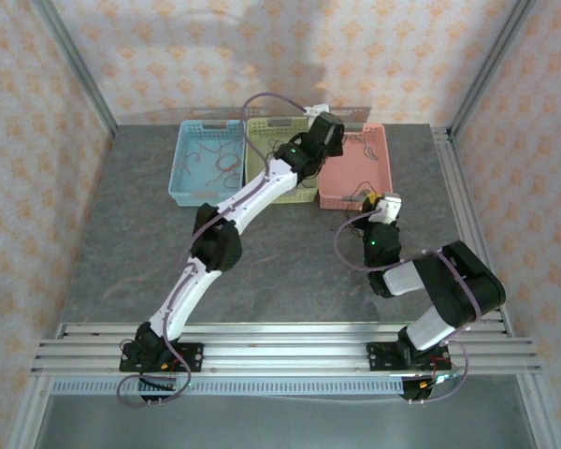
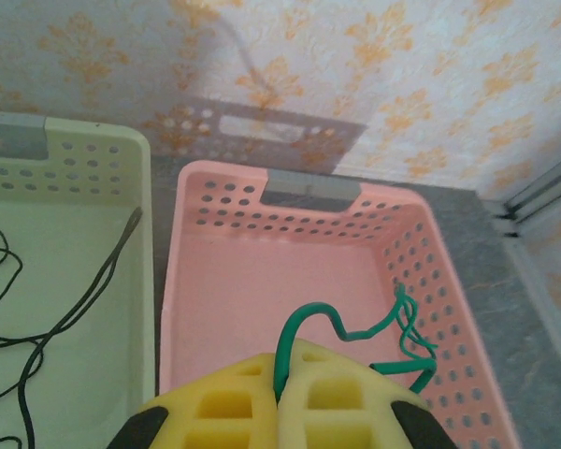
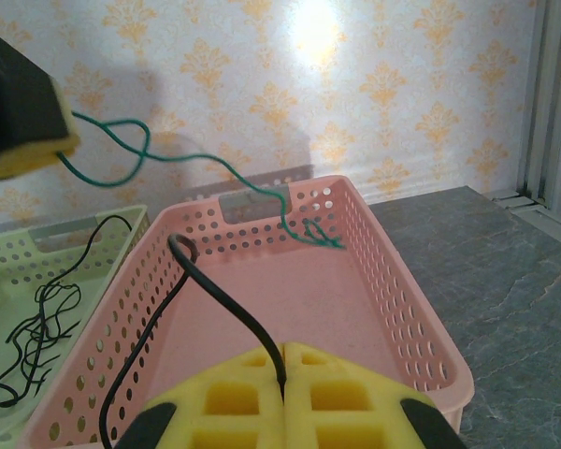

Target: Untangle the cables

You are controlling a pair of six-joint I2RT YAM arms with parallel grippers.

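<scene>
At the near end of the pink perforated plastic basket (image 3: 393, 281), the right gripper (image 3: 282, 360) has its yellow foam jaws pressed together on a thin black wire (image 3: 229, 304), which arcs up and trails left over the rim. Farther back and higher, the left gripper (image 2: 282, 374) pinches a kinked green wire (image 2: 314, 307), its length running down and rightward into the same basket. The drop likely falls to the left arm, directly overhead. More black strands lie in the yellow-green basket (image 2: 65, 159) alongside.

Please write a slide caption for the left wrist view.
Left gripper holds a green cable above the pink basket.
</scene>
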